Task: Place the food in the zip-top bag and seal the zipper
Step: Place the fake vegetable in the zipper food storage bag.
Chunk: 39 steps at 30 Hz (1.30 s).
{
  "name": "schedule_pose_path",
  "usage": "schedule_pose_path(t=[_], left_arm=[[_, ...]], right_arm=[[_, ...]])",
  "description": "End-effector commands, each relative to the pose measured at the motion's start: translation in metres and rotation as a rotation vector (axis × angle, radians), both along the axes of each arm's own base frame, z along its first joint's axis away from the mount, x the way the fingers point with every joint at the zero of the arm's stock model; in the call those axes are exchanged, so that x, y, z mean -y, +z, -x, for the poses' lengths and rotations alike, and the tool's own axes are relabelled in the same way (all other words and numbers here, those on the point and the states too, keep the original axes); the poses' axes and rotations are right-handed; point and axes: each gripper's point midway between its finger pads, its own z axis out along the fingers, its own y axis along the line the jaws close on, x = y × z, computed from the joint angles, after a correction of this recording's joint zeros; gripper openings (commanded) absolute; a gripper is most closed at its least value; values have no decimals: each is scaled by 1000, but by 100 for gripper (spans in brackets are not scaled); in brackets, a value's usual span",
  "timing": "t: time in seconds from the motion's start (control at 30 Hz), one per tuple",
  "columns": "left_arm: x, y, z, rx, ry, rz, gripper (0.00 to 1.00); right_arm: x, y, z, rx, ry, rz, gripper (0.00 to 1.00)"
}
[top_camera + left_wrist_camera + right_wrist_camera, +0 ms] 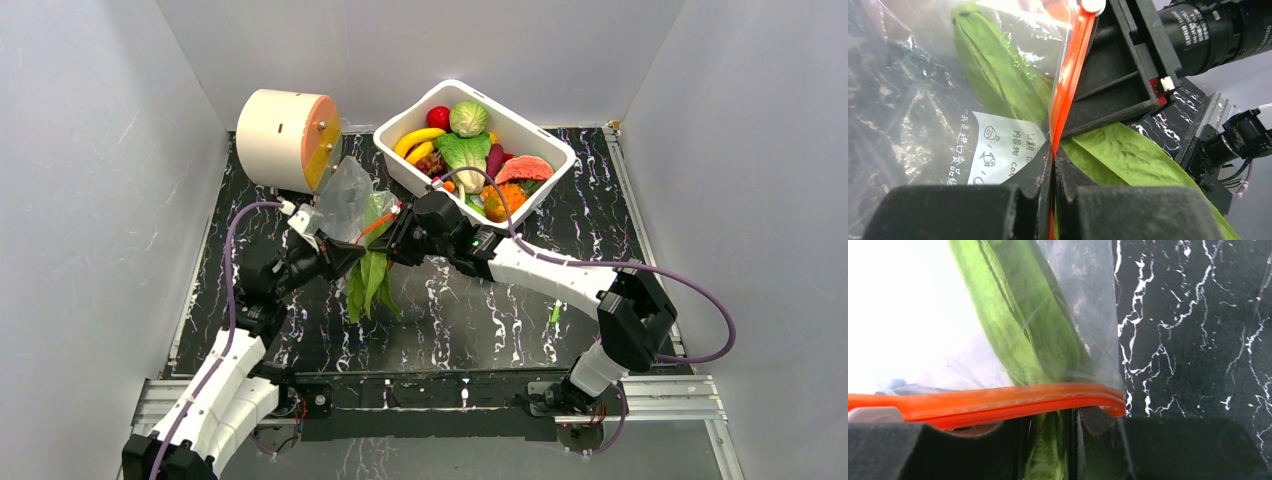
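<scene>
While the black marbled table (520,310) filled most of the overhead view, the white tub (405,170) of toy food (468,118) sat toward 1 o'clock and the cream cylinder (280,138) toward 11. Just below them, held between the two arms, the zip-top bag (345,195) ran its long axis from 12 to 6 o'clock, mouth facing 6. The leafy greens (372,280) shared that axis, tops inside the bag and tips hanging out toward 6. Overhead, the zipper (1068,85) showed only as a short orange sliver, while both wrist views showed it close, with a leaf crossing it. The left gripper (1053,160) was clamped on the zipper, and the right gripper (1048,445) pinched only the leaf. A printed label (1003,150) appeared only in the left wrist view, its text partly cut off
</scene>
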Motion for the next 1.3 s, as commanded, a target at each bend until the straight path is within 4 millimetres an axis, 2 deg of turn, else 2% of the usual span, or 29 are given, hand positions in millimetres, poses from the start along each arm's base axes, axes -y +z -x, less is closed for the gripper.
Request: schedule_pose_path(t=[0.0,0.1,0.4,0.5,0.57,0.63,0.7,0.73,0.8,0.93,1.0,1.17,1.27], left_arm=[[8,10,5,5,-49,38,0],[11,9,6,-20,-66,48,0],[14,15,16,-72,-95,74,0],[18,25,22,-75,-135,95,0],[19,32,23,-58,-142,97,0],[15,35,19,-39,-118,72,0],[12,36,13,-34,-89,44,0],[11,35,10,-43,-76,40,0],[12,36,6,-76,-59,61,0],[13,32,-5,-170,7,153,0],[12,31,-6,-184,21,178,0],[8,30,-9,-185,67,192,0],[10,27,-7,-190,53,196,0]], right_arm=[[-16,63,-12,153,40,-121,27],[-13,61,-20,181,3,-116,27],[5,81,-40,302,-144,-168,23],[9,80,-40,336,-152,-184,22],[5,80,-32,341,-104,-205,22],[-2,76,-18,339,-5,-198,25],[-7,60,-6,311,79,-142,30],[-6,47,-4,281,94,-98,33],[-5,34,-3,257,109,-49,39],[-3,26,-1,255,135,-12,50],[-2,23,3,249,149,-7,45],[8,11,15,216,175,30,17],[11,17,15,236,159,19,9]])
